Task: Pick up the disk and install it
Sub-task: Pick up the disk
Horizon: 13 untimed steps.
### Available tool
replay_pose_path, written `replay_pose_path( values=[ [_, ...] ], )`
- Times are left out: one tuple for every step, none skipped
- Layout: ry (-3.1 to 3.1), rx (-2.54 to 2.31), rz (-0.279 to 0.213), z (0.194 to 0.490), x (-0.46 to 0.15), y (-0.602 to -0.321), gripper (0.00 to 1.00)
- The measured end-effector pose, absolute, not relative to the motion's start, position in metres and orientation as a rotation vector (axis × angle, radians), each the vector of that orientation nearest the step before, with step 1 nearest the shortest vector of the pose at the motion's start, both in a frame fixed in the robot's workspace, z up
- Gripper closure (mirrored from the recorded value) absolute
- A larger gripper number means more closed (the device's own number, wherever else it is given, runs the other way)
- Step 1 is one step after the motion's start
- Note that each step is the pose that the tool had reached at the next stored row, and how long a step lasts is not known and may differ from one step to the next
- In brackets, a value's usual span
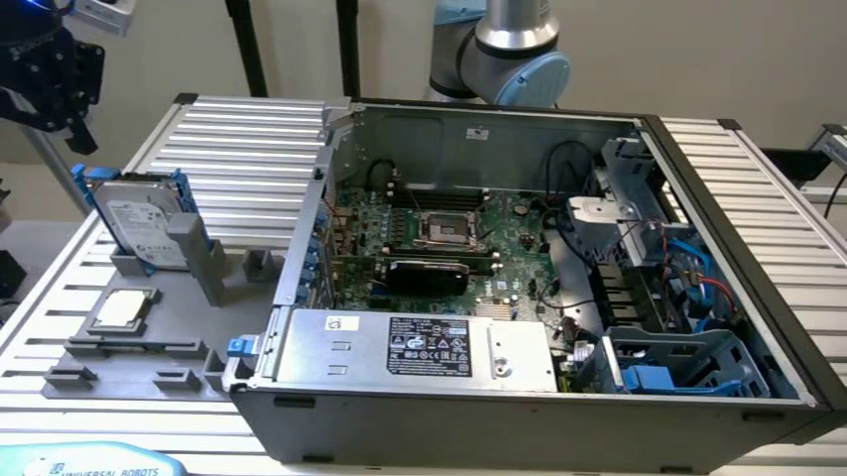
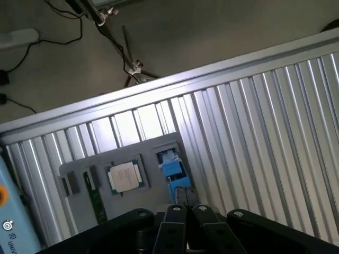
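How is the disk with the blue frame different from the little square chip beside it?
The disk stands upright on its edge; the chip lies flat. The disk is a bigger rectangle; the chip is a smaller square. The disk has a blue frame; the chip has none. Both are silvery and sit on the grey holder, outside the computer case.

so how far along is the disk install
Nothing looks done yet: the disk stands upright in its grey holder, outside the open computer case. In hand: nothing; the fingers are shut, above the disk and apart from it. Left: picking it up and installing it.
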<state>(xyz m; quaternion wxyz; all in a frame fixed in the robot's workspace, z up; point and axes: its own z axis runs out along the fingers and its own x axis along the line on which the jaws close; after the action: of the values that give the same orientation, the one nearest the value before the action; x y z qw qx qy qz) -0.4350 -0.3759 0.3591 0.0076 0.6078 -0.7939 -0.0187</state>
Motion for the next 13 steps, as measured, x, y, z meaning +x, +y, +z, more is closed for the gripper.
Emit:
replay_pose_path(
  values=[
    [-2.465, 1.923, -0.058, 0.3591, -0.435, -0.3759, 0.89],
    [-2.447, 1.945, -0.057, 0.3591, -0.435, -0.3759, 0.89],
    [-2.431, 1.967, -0.056, 0.3591, -0.435, -0.3759, 0.89],
    [-2.414, 1.987, -0.055, 0.359, -0.435, -0.3759, 0.89],
    [-2.399, 2.006, -0.054, 0.359, -0.435, -0.3759, 0.89],
    [-2.383, 2.025, -0.053, 0.359, -0.435, -0.3759, 0.89],
    [-2.367, 2.045, -0.052, 0.359, -0.4349, -0.3759, 0.89],
    [-2.353, 2.062, -0.051, 0.359, -0.4349, -0.3759, 0.89],
    [-2.341, 2.076, -0.049, 0.359, -0.4348, -0.3759, 0.89],
    [-2.33, 2.09, -0.048, 0.359, -0.4346, -0.3759, 0.89],
    [-2.32, 2.102, -0.047, 0.359, -0.4344, -0.3759, 0.89],
    [-2.309, 2.114, -0.046, 0.359, -0.4342, -0.3758, 0.89],
    [-2.298, 2.127, -0.045, 0.3589, -0.4338, -0.3758, 0.89]
  ],
)
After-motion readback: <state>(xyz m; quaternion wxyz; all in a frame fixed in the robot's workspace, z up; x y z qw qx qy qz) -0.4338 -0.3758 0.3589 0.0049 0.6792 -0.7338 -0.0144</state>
